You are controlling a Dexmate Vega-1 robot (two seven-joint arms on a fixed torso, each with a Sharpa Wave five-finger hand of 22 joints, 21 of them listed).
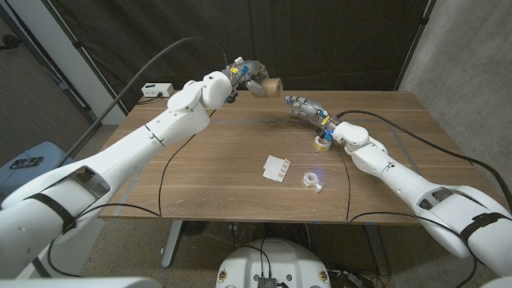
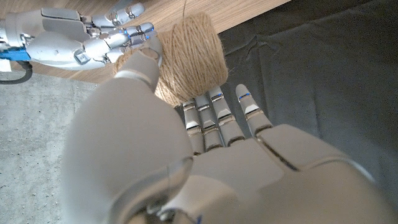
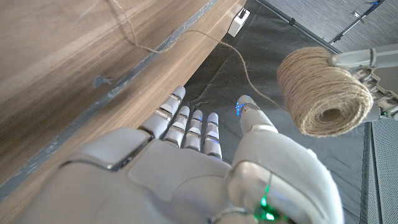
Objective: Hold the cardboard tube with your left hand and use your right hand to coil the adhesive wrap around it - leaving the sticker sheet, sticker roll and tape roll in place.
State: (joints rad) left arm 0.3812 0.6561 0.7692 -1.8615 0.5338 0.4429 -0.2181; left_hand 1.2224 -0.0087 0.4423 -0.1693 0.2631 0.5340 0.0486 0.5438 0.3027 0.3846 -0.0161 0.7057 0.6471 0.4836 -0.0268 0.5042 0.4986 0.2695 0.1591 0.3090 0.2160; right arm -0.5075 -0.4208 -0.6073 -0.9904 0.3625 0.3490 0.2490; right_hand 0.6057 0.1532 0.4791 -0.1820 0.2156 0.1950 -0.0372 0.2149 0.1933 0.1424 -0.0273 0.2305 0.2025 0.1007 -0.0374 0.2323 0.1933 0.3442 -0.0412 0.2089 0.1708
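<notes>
Gripping twine-wound tube (image 1: 272,86) in left robot hand (image 1: 250,74), raised beyond surface (image 1: 208,172) for winding clearance. Right robot hand (image 1: 306,107) released, fingers spread; twine strand (image 3: 217,34) trailing nearby.

Left hand (image 1: 250,74) holding twine-wound tube (image 1: 272,86) up over far table (image 1: 200,172) edge, right hand (image 1: 306,108) hovering just beside it. Sheet (image 1: 276,167), tape (image 1: 313,180) sitting mid-table, sticker roll (image 1: 322,143) under right hand; left half lying bare.
</notes>
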